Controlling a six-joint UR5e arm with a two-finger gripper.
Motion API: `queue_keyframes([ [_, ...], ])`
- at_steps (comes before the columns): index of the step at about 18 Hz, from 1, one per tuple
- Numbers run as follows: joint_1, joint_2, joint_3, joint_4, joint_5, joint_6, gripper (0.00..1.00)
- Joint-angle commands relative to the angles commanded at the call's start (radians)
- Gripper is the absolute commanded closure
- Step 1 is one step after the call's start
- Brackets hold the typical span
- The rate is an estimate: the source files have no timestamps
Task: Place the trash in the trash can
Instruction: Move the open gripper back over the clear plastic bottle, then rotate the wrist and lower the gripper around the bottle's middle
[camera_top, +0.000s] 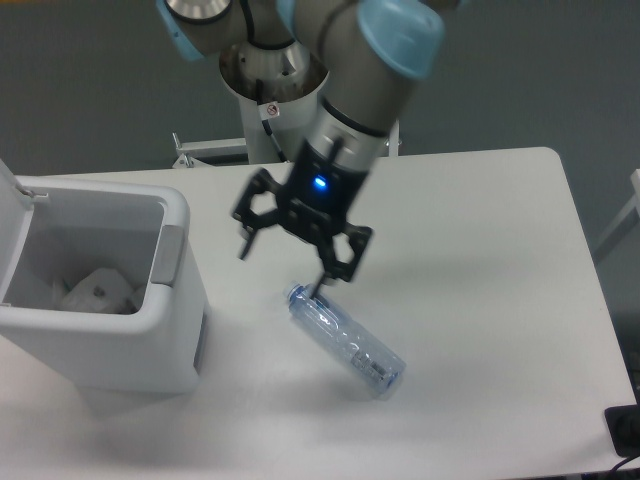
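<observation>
The crumpled white wrapper (97, 290) lies inside the big boxy white trash can (170, 345), so half is done. The clear plastic bottle (347, 342) is on the white table (480, 250). The black two-finger gripper (283, 268) hangs wide apart high above its cap end, holding nothing

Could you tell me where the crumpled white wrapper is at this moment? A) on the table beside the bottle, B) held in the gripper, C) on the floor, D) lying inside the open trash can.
D: the wrapper lies at the bottom of the open trash can, while the gripper hangs open and empty above the bottle on the table.
</observation>
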Motion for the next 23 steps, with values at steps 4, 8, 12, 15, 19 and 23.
queue_keyframes([
  [4, 0.017, -0.064, 0.000, 0.000, 0.006, -0.011, 0.00],
  [8, 0.017, -0.135, 0.041, 0.000, 0.077, -0.158, 0.00],
  [12, 0.011, -0.212, 0.113, -0.006, 0.098, -0.288, 0.01],
  [15, 0.009, -0.233, 0.123, -0.002, 0.100, -0.366, 0.00],
  [19, -0.018, -0.265, 0.135, -0.006, 0.194, -0.457, 0.00],
  [23, -0.057, -0.337, 0.198, -0.009, 0.302, -0.583, 0.00],
])
